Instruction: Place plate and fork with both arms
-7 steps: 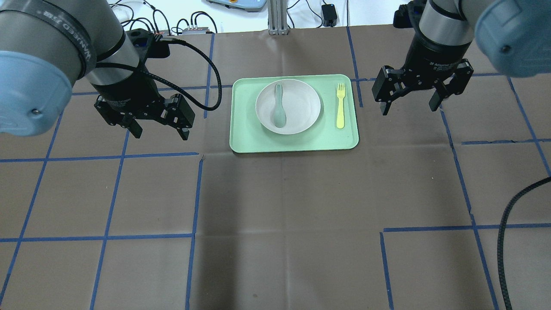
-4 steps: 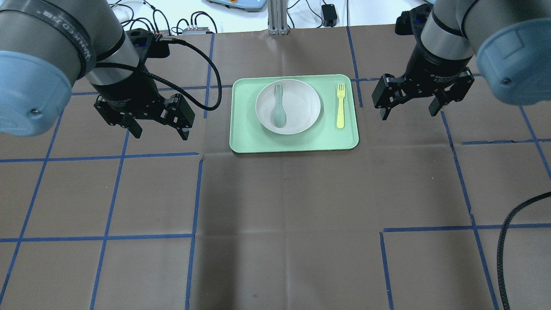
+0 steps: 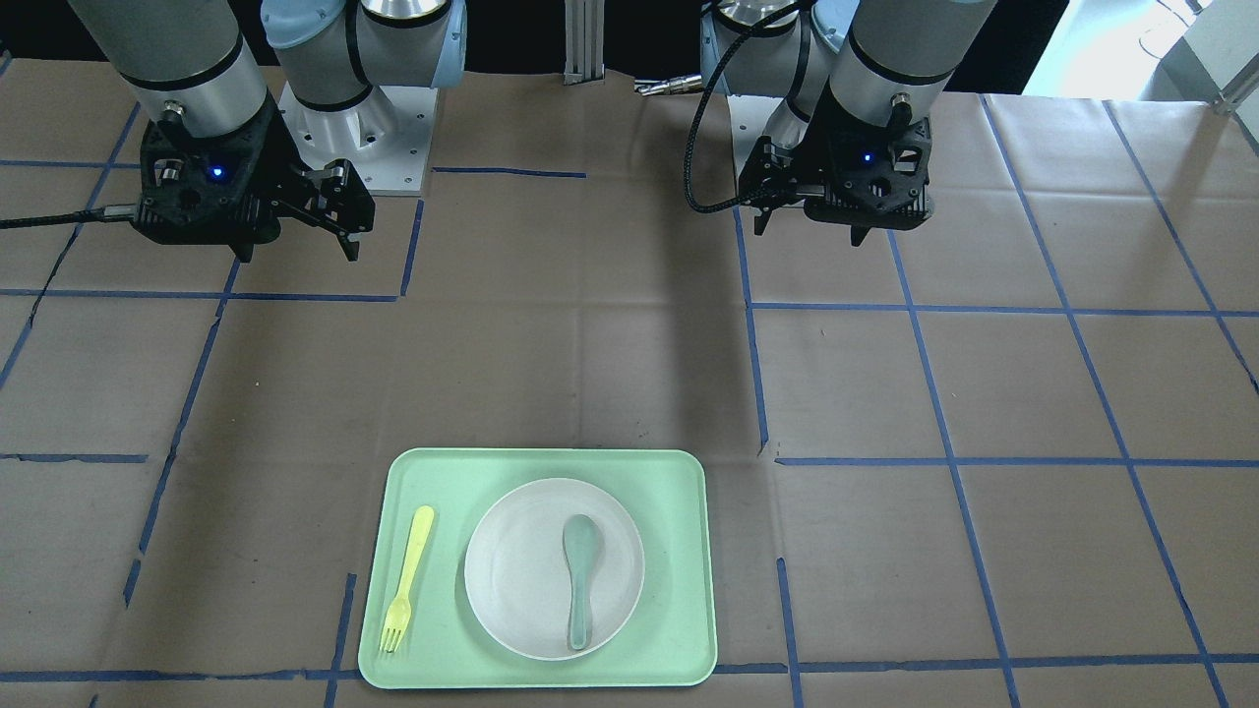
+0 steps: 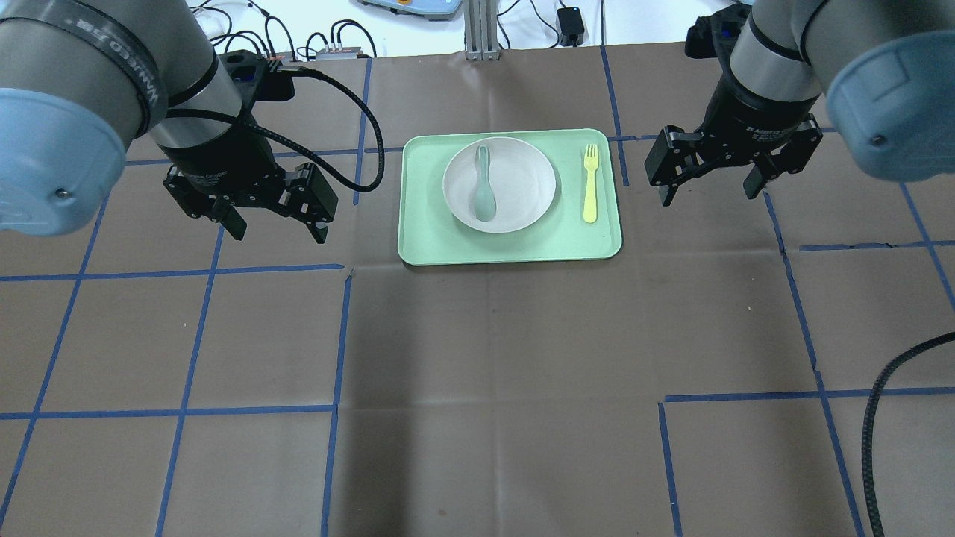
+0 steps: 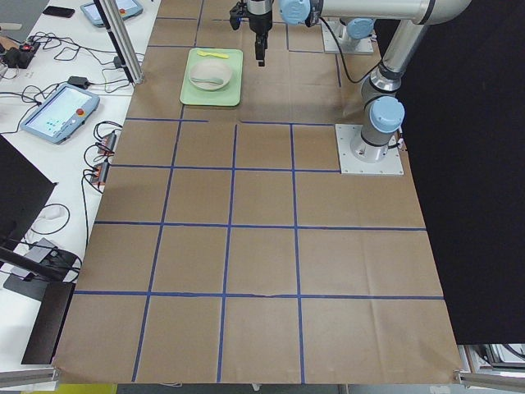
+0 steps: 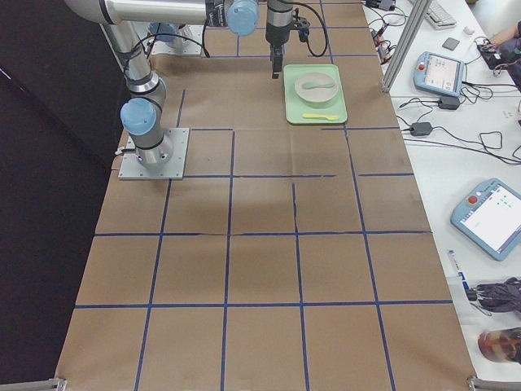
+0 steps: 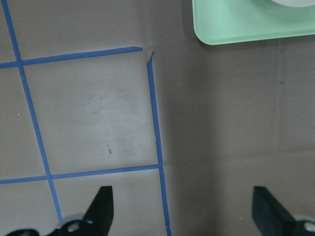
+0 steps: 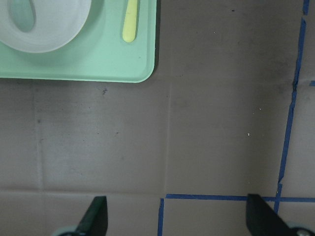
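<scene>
Flanking the tray (image 4: 425,240), jaws apart, empty: my left gripper (image 4: 280,233) nearer the plate (image 4: 524,186), my right gripper (image 4: 707,194) nearer the fork (image 4: 590,186) (one item each, I judge).

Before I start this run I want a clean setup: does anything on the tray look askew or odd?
Only the grey-green spoon lying inside the plate; the fork lies straight beside it on the tray. Nothing spilled or damaged.

The only legible marking is white print, roughly "2F Adaptive", on the left tool.
</scene>
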You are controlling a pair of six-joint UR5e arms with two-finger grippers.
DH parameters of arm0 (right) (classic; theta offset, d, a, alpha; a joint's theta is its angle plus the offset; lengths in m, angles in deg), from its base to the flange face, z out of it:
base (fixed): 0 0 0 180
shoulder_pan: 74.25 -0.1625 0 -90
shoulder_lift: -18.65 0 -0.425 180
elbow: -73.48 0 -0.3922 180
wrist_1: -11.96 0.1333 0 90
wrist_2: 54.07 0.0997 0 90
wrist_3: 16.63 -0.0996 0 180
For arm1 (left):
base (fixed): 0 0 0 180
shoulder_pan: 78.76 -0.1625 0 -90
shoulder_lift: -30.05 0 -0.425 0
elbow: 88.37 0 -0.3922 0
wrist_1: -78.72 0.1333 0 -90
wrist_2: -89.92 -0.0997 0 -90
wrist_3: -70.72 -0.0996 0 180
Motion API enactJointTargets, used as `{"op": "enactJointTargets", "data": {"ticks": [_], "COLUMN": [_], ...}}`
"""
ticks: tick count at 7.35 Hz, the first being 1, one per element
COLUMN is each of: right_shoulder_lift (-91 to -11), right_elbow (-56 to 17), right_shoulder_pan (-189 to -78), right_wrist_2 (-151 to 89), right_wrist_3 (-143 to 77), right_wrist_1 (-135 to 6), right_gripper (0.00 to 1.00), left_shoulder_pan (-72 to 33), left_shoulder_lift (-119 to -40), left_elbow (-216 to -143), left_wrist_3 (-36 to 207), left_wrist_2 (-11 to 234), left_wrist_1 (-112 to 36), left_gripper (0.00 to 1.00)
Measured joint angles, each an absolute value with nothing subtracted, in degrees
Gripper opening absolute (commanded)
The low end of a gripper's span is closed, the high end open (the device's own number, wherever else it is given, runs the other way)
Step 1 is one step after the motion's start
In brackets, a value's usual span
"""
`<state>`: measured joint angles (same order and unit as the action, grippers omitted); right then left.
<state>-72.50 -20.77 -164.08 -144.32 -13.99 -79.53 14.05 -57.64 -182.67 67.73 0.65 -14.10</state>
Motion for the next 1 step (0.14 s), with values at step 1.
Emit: {"op": "enactJointTargets", "data": {"ticks": [1], "right_shoulder_lift": [-72.5], "right_elbow": [-20.8], "right_shoulder_pan": [-164.1], "right_wrist_2": [-144.3], "right_wrist_3": [-14.0], "right_wrist_1": [-79.5], "right_gripper": [1.0], "left_shoulder_pan": [14.1], "left_shoulder_lift": [-57.7], "left_elbow": [-182.7], "left_wrist_3": [67.7], "left_wrist_2": [0.7], "left_wrist_1": [-14.1], "left_gripper": [1.0]}}
